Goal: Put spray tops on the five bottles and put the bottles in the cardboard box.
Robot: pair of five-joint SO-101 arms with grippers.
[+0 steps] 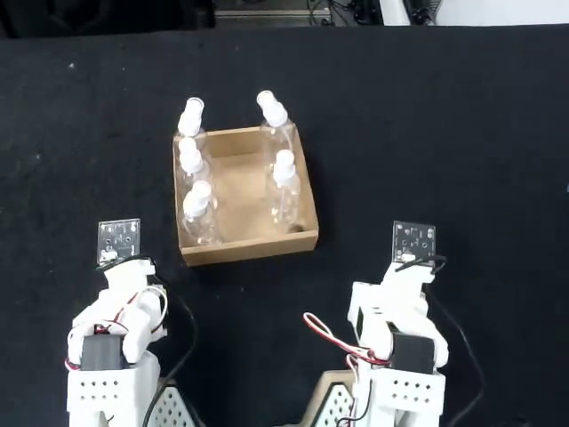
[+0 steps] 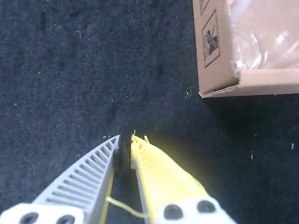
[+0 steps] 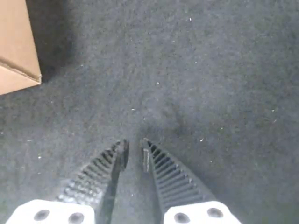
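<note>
The left claw point(image 2: 124, 139) hangs low over the black worktop point(image 1: 444, 133), at about 7 o'clock from the box point(image 1: 249, 246). Its grey and yellow fingers are pressed together with nothing between them.

The box sits mid-worktop with all five bottles point(image 1: 200, 221) inside it. Three stand in a row along its 9 o'clock wall and two along its 3 o'clock wall, with the box floor bare between the rows. Each bottle wears one of the white tops point(image 1: 200, 191), and the two bottles at the 12 o'clock end rise above the rim.

The right claw point(image 3: 134, 147), at about 5 o'clock from the box, has its black fingers all but pressed together and holds nothing.

The bottles look like thin, clear, empty plastic, so they are probably light, slick and easy to tip, with walls that give under a hard squeeze. The neck just under the top seems the firmest place to hold one.

The high view gives the count and the layout, though not whether the tops are seated tight. The left wrist view adds the box's near corner close up, with a clear bottle base behind the wall. The right wrist view adds the other near corner and the slim gap between that claw's tips.
</note>
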